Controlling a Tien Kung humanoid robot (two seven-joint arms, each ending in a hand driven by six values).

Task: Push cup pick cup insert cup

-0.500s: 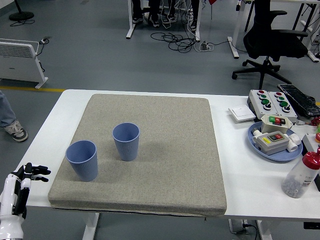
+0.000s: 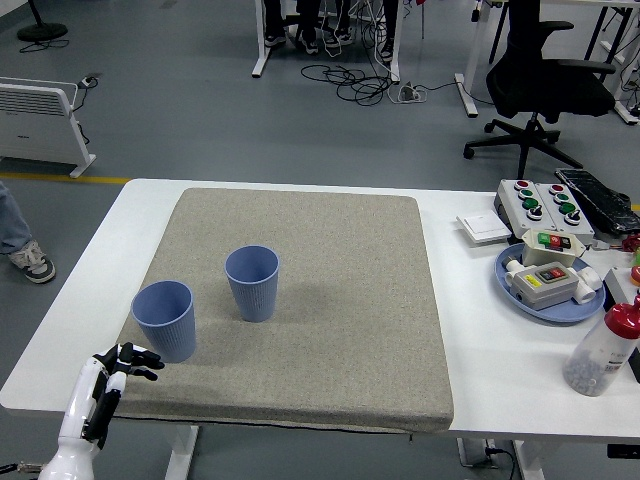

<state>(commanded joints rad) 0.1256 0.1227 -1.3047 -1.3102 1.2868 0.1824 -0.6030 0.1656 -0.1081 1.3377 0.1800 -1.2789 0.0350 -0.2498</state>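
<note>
Moved in since half a second ago: left hand (image 2: 118, 365), white forearm and black fingers (image 2: 143, 356), now inward from the table's left side to the near-left edge of the grey felt mat (image 2: 330, 330). Fingers loosely spread, clamped on nothing, tips pointing right and a little forward. Reads as the opening of the approach; pushing not yet begun, both cups standing exactly as before.

Just beyond the fingertips, near but apart: nearer blue ribbed plastic cup (image 2: 164, 319), upright, mouth open upward, slightly tapered toward the base. Farther ahead and to the right of the fingers: second blue ribbed plastic cup (image 2: 252, 282), same shape and colour, also upright, with a clear gap between the two. Likely light and easy to tip if struck high. Right hand out of view.
</note>
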